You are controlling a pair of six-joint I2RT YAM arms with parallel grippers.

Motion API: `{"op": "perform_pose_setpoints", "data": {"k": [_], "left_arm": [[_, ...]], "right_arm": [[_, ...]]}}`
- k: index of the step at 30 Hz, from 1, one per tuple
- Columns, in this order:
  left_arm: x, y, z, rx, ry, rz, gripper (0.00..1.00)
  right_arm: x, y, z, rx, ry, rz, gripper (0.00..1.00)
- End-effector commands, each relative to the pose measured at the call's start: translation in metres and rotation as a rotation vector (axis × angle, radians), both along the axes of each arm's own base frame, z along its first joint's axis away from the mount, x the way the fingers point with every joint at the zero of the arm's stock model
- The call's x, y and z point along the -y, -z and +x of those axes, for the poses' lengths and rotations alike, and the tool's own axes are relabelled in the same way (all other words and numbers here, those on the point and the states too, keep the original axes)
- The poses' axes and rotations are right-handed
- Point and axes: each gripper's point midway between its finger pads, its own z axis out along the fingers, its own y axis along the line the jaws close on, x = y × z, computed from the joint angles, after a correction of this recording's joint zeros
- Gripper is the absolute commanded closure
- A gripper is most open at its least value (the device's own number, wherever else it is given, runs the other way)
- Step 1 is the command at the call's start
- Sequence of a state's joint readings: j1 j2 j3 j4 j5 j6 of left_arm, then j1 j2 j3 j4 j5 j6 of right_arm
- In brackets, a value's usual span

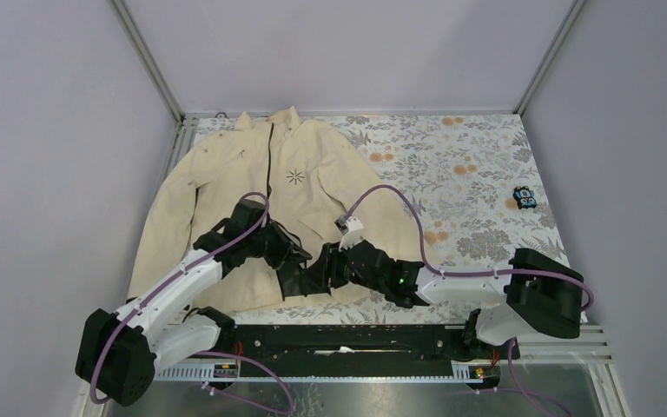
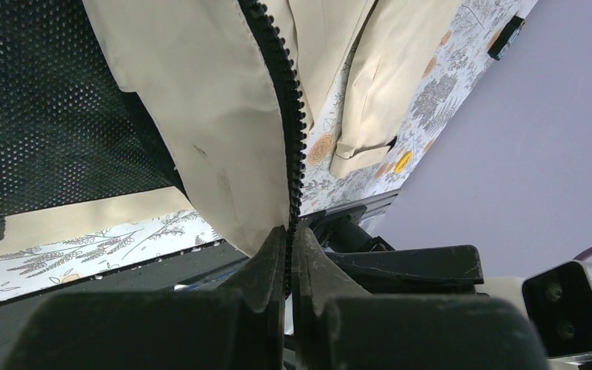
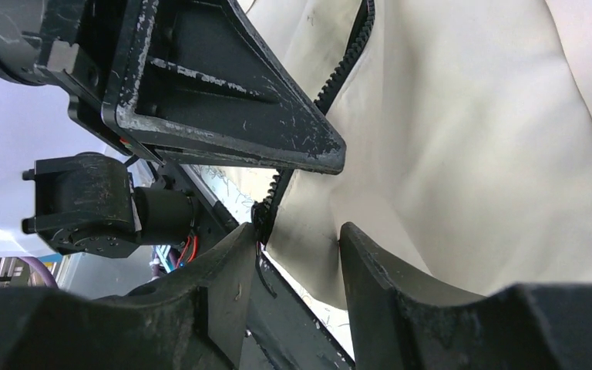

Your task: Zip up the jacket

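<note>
Floral table (image 1: 478, 165); left arm (image 1: 182, 282) low, fingers (image 2: 266, 262) on jacket (image 2: 216, 116) zipper (image 2: 291, 123)

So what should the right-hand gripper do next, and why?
Probably close the right gripper on the cream fabric jacket's lower edge: its jaws stand apart around that fabric beside the dark zipper teeth, while the left gripper pinches a zipper edge.

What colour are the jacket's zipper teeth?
Black zipper teeth on the cream jacket; clearest in the left wrist view.

It was a lab robot cell: bare grey walls (image 1: 43, 130), aluminium posts (image 1: 146, 59), a cloth-covered table (image 1: 478, 165) and a mounting rail (image 1: 347, 334).
</note>
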State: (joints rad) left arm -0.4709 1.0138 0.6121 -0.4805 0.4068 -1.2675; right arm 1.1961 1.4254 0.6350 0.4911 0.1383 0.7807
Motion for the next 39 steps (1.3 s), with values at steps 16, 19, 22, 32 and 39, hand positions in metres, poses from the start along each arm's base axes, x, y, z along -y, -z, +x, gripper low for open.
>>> {"op": "perform_pose_setpoints", "data": {"k": [16, 19, 22, 32, 39], "left_arm": [[-0.005, -0.014, 0.009, 0.147, 0.043, 0.042, 1.00], [-0.007, -0.011, 0.011, 0.185, 0.066, 0.070, 1.00], [-0.003, -0.011, 0.013, 0.227, 0.115, 0.065, 1.00], [-0.038, -0.020, 0.020, 0.366, 0.108, 0.276, 0.24], [-0.072, -0.010, 0.007, 0.278, 0.052, 0.436, 0.01]], "right_arm": [[-0.009, -0.038, 0.006, 0.118, -0.077, 0.269, 1.00], [-0.006, -0.038, 0.004, 0.098, -0.179, 0.348, 1.00], [-0.009, -0.040, -0.002, 0.050, -0.302, 0.435, 1.00], [-0.022, -0.027, -0.010, -0.083, -0.572, 0.584, 1.00], [-0.014, -0.021, 0.009, -0.064, -0.575, 0.570, 1.00]]}}
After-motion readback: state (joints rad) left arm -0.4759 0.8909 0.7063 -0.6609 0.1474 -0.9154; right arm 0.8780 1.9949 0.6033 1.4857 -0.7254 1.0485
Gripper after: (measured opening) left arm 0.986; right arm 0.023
